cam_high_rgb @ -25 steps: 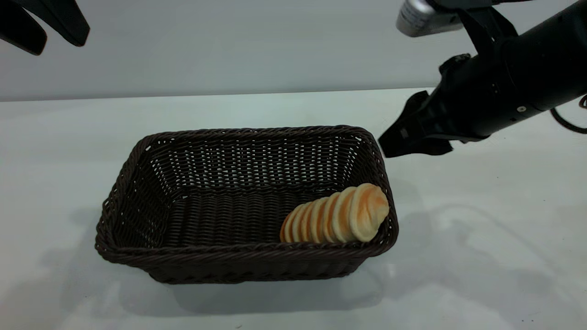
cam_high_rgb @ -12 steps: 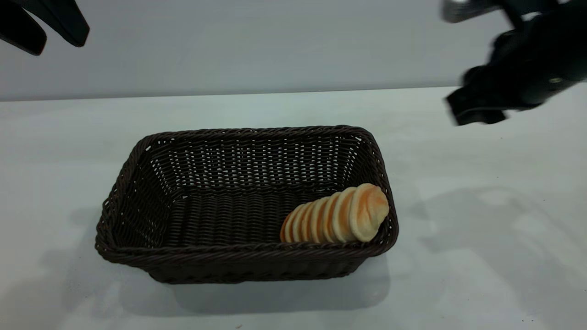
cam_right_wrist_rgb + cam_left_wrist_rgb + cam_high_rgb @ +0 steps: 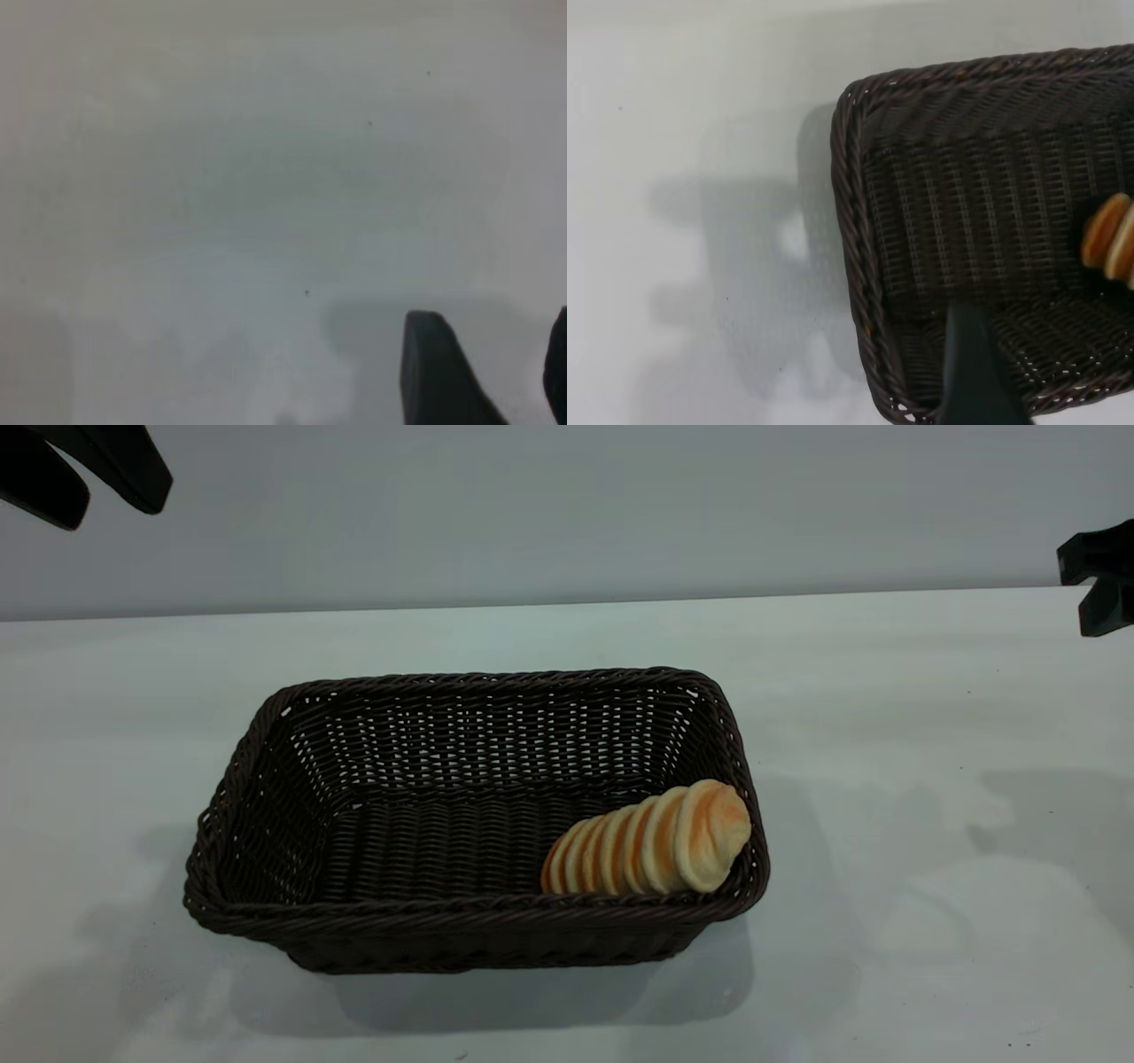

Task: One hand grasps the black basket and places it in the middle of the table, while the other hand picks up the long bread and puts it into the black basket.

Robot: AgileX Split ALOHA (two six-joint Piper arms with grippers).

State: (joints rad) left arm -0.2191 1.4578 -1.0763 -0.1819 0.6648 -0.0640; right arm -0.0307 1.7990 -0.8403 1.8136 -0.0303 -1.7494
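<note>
Right end effector (image 3: 1099, 580): black, at far right edge above counter (image 3: 930, 717), fingers parted, nothing between them. Left end effector (image 3: 84, 474): two flat rounded dark fingers spread, empty, raised at far left corner. Black basket (image 3: 266, 908): rectangular dark woven wicker, braided rim, open-weave sides, mid-counter. Inside, at right end: long bread (image 3: 651, 841), oblong, golden-orange and cream, ridged crosswise stripes, thicker end leaning against right wall near rim. Counter: plain, pale grey-white, smooth.

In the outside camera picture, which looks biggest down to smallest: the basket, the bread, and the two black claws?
1. Basket, by far.
2. Bread, lying inside the basket.
3. Left claw, similar to the bread and cut off by the frame, so unsure.
4. Right claw, barely showing at the edge.
</note>
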